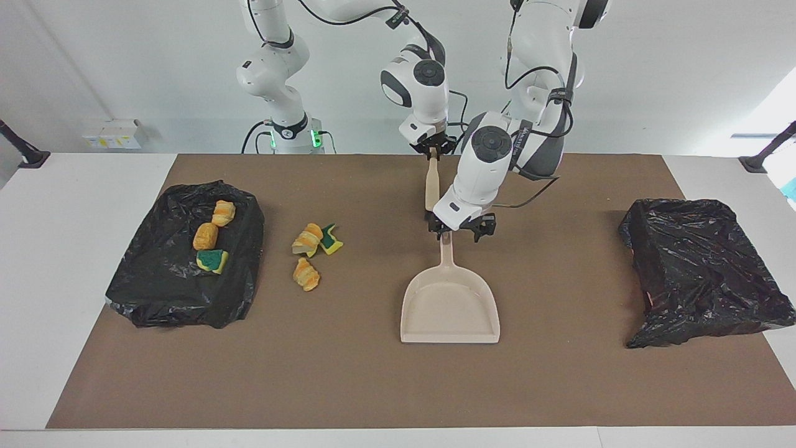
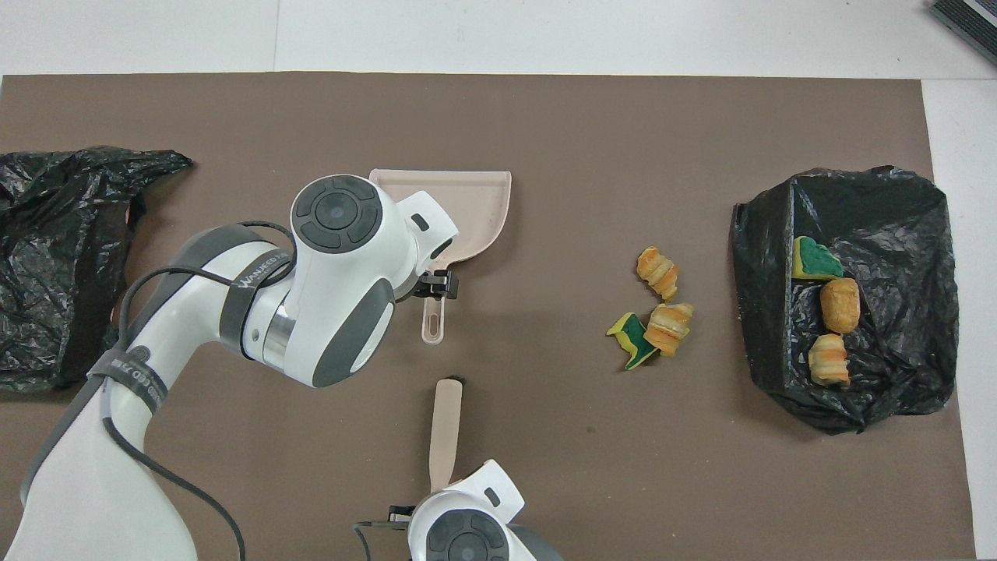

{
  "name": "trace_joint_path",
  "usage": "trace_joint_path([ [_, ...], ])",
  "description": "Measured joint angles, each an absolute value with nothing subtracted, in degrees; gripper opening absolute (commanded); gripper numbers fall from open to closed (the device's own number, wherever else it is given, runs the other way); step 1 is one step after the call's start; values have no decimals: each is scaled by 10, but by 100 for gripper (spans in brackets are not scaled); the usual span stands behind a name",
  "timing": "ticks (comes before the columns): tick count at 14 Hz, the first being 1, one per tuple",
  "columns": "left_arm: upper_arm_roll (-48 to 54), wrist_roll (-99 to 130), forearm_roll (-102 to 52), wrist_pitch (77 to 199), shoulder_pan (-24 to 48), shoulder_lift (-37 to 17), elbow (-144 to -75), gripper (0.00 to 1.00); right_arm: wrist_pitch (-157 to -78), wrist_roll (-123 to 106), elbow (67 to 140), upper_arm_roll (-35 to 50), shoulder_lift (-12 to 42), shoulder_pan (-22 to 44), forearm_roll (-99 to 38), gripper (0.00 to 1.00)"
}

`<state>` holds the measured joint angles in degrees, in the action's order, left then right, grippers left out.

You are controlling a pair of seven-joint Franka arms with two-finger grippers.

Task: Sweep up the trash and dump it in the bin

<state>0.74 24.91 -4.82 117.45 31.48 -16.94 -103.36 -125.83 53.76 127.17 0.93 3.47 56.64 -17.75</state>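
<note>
My right hand pinches the brush, left hand spread over the dustpan handle — three scraps on the desk beside the bin — crowded arms may collide.

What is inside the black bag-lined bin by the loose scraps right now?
Inside the black bag-lined bin: a green-and-yellow sponge piece and two tan-orange bread-like chunks. Anything under the bag's folds is hidden.

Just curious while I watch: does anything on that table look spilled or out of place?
Yes. Three scraps lie loose on the brown mat beside the black bin, while three more are already in it. The dustpan is empty.
</note>
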Motion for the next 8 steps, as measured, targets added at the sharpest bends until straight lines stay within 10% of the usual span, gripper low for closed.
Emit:
trace_joint_path([
  [2,7,268,-49,1180,329,-174,-1036,70,-1200,538,1266,6,13,560,-163,0],
  [5,6,274,-49,1185,335,-178,-1037,5,-1104,533,1265,4,-43,526,-138,0],
  [8,3,274,-49,1185,334,-179,-1037,0,-1027,510,1265,3,-93,488,-116,0],
])
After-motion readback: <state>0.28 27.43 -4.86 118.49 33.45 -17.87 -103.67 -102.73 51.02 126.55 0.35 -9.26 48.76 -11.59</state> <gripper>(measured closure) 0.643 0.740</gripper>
